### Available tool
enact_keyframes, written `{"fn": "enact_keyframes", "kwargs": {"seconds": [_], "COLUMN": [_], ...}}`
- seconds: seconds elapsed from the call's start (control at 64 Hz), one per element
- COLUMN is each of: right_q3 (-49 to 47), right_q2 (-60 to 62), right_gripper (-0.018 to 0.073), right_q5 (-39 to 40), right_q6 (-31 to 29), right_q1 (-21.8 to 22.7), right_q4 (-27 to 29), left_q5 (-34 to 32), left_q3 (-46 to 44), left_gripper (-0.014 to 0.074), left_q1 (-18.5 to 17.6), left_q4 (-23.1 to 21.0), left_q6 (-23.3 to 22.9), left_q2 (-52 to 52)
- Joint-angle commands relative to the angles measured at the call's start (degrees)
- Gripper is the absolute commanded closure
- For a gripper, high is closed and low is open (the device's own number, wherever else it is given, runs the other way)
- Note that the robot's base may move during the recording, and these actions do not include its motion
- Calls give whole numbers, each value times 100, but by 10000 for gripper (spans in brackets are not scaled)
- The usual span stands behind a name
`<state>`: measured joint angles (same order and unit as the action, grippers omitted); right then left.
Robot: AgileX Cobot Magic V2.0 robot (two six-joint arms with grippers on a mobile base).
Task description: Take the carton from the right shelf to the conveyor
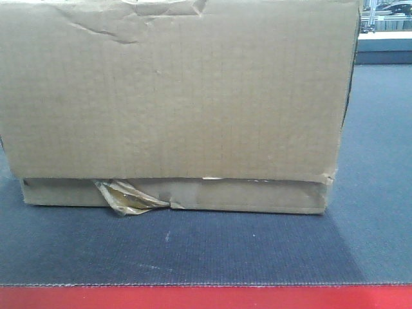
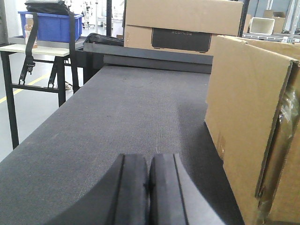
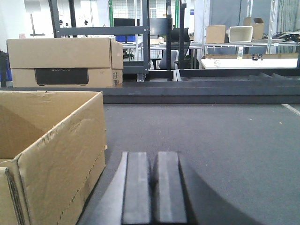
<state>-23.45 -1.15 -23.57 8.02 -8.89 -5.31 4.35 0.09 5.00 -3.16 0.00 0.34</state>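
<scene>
The carton (image 1: 174,96) is a wide brown cardboard box standing on the conveyor (image 1: 193,251), a dark grey belt with a red front edge. Its upper edge is dented and a wad of yellowish tape (image 1: 129,198) hangs from its lower band. In the left wrist view the carton (image 2: 248,122) rises to the right of my left gripper (image 2: 149,161), which is shut with nothing in it. In the right wrist view the open-topped carton (image 3: 51,150) stands left of my right gripper (image 3: 153,159), also shut and empty. Both grippers sit low over the conveyor, apart from the carton. The shelf is out of view.
A second cardboard box (image 3: 65,61) with a dark label stands at the far end of the belt. A blue bin (image 2: 49,24) sits on a side table at the far left. Benches with boxes (image 3: 234,35) fill the background.
</scene>
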Motion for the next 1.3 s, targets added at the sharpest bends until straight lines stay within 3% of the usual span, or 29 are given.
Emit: {"fn": "enact_keyframes", "kwargs": {"seconds": [0.0, 0.406, 0.531, 0.578, 0.828, 0.937, 1.28], "right_q3": [15, 53, 364, 588, 2138, 2345, 2345], "right_q2": [17, 17, 17, 62, 115, 115, 115], "right_gripper": [629, 629, 629, 629, 629, 629, 629], "right_q5": [127, 130, 268, 466, 1838, 2357, 2203], "right_q6": [-49, -80, -1358, -1558, -1568, -1557, -1504], "right_q1": [13, 164, 625, 756, 984, 984, 984], "right_q4": [-61, -289, 720, 1022, 1245, 1245, 1245], "left_q5": [-89, -89, -89, -89, -89, -89, -89], "left_q3": [-9, -9, -9, -9, -9, -9, -9], "left_gripper": [592, 592, 592, 592, 592, 592, 592], "left_q1": [0, 0, 0, 0, 0, 0, 0], "left_q4": [-42, -42, -42, -42, -42, -42, -42], "left_q6": [0, 0, 0, 0, 0, 0, 0], "left_q2": [-34, -34, -34, -34, -34, -34, -34]}}
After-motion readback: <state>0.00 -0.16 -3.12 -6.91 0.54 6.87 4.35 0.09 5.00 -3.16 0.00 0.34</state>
